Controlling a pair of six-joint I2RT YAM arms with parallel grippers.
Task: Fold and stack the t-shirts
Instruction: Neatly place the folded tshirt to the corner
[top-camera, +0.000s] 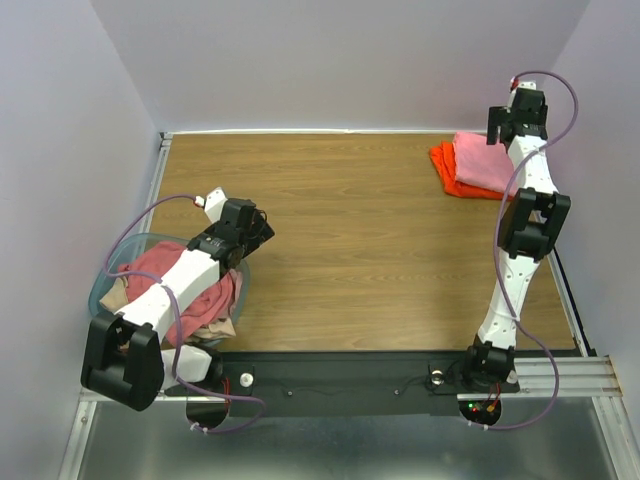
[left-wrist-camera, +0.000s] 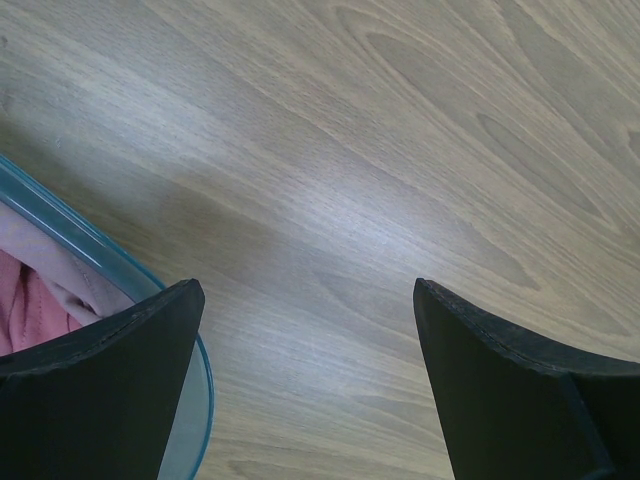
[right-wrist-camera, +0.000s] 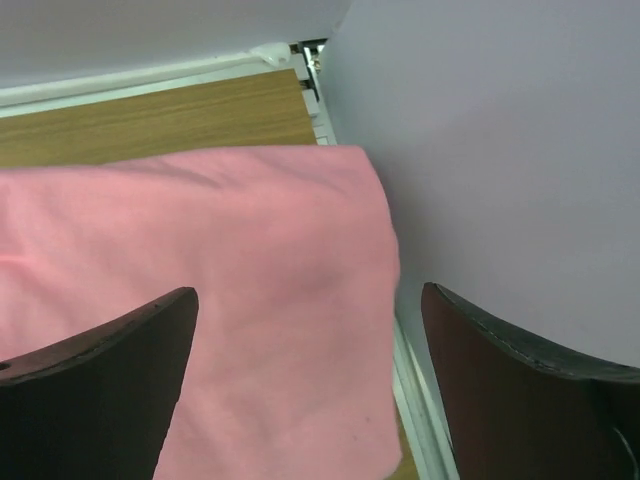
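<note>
A folded light pink t-shirt (top-camera: 484, 162) lies on a folded bright orange t-shirt (top-camera: 447, 170) at the table's far right. My right gripper (top-camera: 516, 124) hovers over the pink shirt's (right-wrist-camera: 210, 290) right edge, open and empty. Dusty rose (top-camera: 165, 262) and tan t-shirts (top-camera: 118, 295) lie crumpled in the clear bluish tub (top-camera: 103, 283) at the near left. My left gripper (top-camera: 258, 232) is open and empty, over bare wood just right of the tub's rim (left-wrist-camera: 90, 245).
A metal rail (top-camera: 300, 131) runs along the table's far edge and another (top-camera: 570, 300) along the right side. The wall (right-wrist-camera: 500, 150) stands close beside the right gripper. The black base bar (top-camera: 340, 375) spans the near edge.
</note>
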